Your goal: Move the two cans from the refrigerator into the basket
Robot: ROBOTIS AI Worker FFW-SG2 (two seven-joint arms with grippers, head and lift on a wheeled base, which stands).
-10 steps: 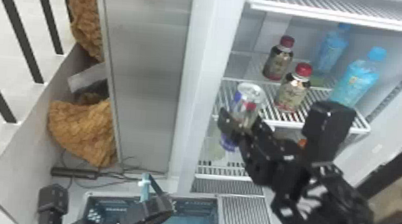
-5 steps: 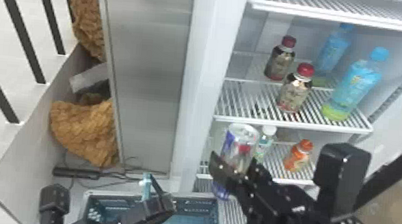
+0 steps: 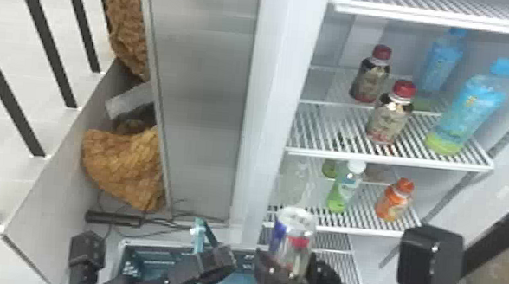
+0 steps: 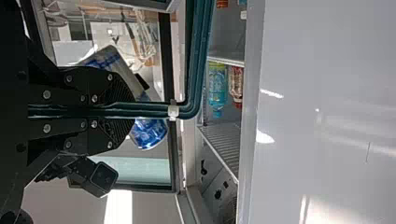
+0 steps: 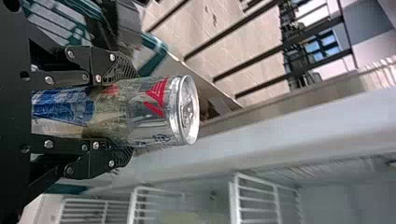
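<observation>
Gripping hand: the right gripper (image 3: pixel 287 271) was closed on a can (image 3: pixel 295 253), its two fingers (image 5: pixel 122 68) pressing on opposite sides of it.
Can against hand: the can lay between the fingers, and its lid end stuck out past the fingertips in the right wrist view; in the head view the lid showed above them, the can a little tilted.
Can in the scene: near, out in front of the refrigerator's lower shelf (image 3: pixel 372 232), just right of the left gripper (image 3: pixel 213 263) and well apart from the bottles.
Handle hand: the left gripper was closed on the teal handle (image 3: pixel 198 239) of the basket, which ran between its fingers in the left wrist view, a white clip (image 4: pixel 173 111) beyond them.
Basket: the basket (image 3: pixel 163 245) sat near, left of the refrigerator's shelves, with the can by its right side; how high the can was over the rim could not be told.
Upper shelf: two red-capped bottles (image 3: pixel 390 115) stood left of two blue bottles (image 3: pixel 469 108), one of each pair nearer, one farther.
Lower shelf: a green bottle (image 3: pixel 344 187) with a white cap stood left of an orange bottle (image 3: pixel 394 201).
</observation>
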